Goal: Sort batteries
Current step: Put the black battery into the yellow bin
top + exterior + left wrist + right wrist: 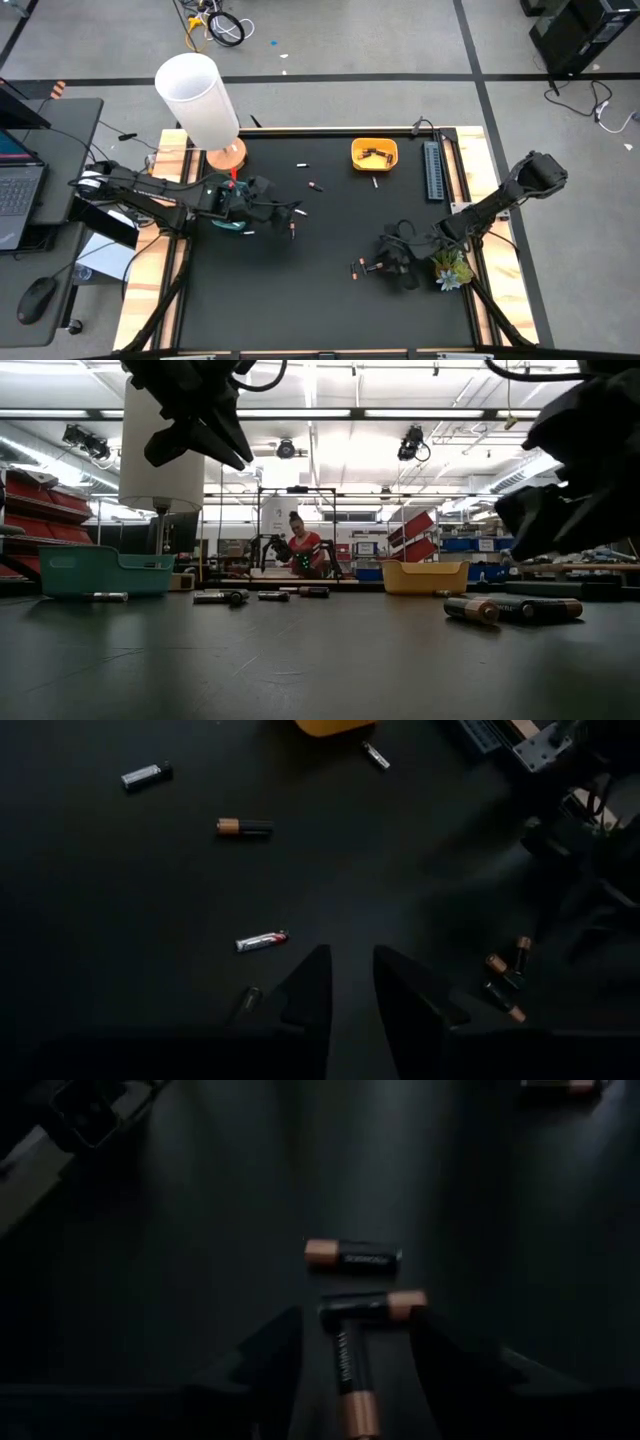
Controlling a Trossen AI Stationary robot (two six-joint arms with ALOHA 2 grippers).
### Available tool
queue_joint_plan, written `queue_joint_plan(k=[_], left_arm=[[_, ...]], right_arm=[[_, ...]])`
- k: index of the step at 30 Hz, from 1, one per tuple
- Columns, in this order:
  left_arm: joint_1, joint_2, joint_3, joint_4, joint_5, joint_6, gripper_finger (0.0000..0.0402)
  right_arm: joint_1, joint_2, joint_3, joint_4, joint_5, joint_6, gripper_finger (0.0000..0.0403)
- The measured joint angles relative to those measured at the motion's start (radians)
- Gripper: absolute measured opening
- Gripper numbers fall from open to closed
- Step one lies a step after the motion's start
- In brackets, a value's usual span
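Observation:
Small batteries lie scattered on the black table (pixel 330 310). Some are dark with copper ends (pixel 352 1257), others silver and red (pixel 262 940). My right gripper (pixel 350 1370) is open at the table's right near part, above a cluster of dark batteries (pixel 372 266). One dark battery (pixel 345 1375) lies lengthwise between its fingers, and I see no touch. My left gripper (pixel 350 990) is open and raised over the table's left middle (pixel 295 211). A yellow bin (pixel 374 153) holds a few batteries. A teal bin (pixel 105 572) sits under the left arm.
A tall white cylinder (pixel 197 100) on a wooden base stands at the far left corner. A grey ridged strip (pixel 433 170) lies along the right edge. A green plant sprig (pixel 452 270) sits by the right arm. A person (pixel 300 550) is far behind the table.

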Motion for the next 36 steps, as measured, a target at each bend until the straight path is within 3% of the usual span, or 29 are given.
queue_joint_plan(k=[6,12,24,28,34,36], left_arm=[[0.000,0.000,0.000,0.005,-0.009,0.000,0.0090],[0.000,0.000,0.000,0.005,-0.017,0.002,0.0090],[0.000,0.000,0.000,-0.001,-0.017,0.003,0.0090],[0.000,0.000,0.000,-0.011,-0.017,0.003,0.0090],[0.000,0.000,0.000,-0.027,-0.017,0.015,0.0090],[0.000,-0.001,0.000,-0.027,-0.017,0.027,0.0090]], right_arm=[[0.000,0.014,-0.014,0.015,-0.006,-0.019,0.0211],[0.004,0.117,-0.014,0.122,-0.010,-0.046,0.0224],[0.005,0.323,0.018,0.264,-0.011,-0.048,0.0207],[0.007,0.335,0.020,0.272,-0.009,-0.043,0.0176],[0.007,0.339,0.021,0.272,-0.013,-0.059,0.0067],[0.007,0.338,0.021,0.272,-0.021,-0.064,0.0049]])
